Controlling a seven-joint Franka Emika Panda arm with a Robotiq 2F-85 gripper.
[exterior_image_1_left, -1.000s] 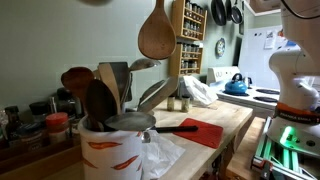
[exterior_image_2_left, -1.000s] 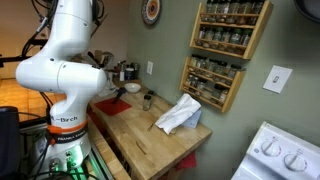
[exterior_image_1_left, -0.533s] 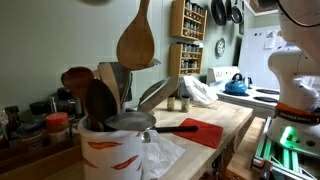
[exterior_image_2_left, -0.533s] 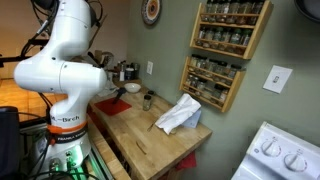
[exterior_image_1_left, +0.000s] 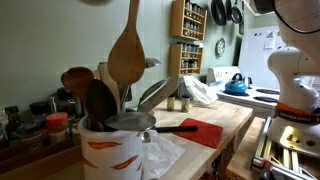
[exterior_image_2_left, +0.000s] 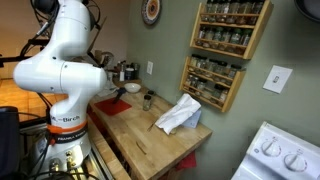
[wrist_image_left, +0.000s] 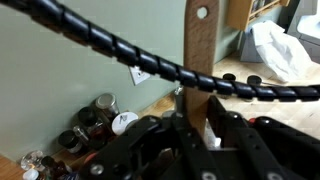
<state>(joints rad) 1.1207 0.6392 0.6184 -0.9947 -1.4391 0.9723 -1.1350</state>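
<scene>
Kitchen, wooden counter (exterior_image_1_left: 235, 118); utensil crock (exterior_image_1_left: 112, 152) in the foreground.
Gripper (wrist_image_left: 197, 112) is clamped on the handle of a wooden spoon (exterior_image_1_left: 127, 58). The spoon hangs bowl-down at 12 o'clock above the crock, just over the utensils standing in it.

Pale green walls (exterior_image_2_left: 250, 125) close in a kitchen corner — a wooden spice rack (exterior_image_2_left: 228, 45) hangs above the far edge of the butcher-block table (exterior_image_2_left: 140, 137), a white switch plate (exterior_image_2_left: 275, 78) beside it, and a white stove (exterior_image_2_left: 285, 155) stands just past the table's end.
</scene>
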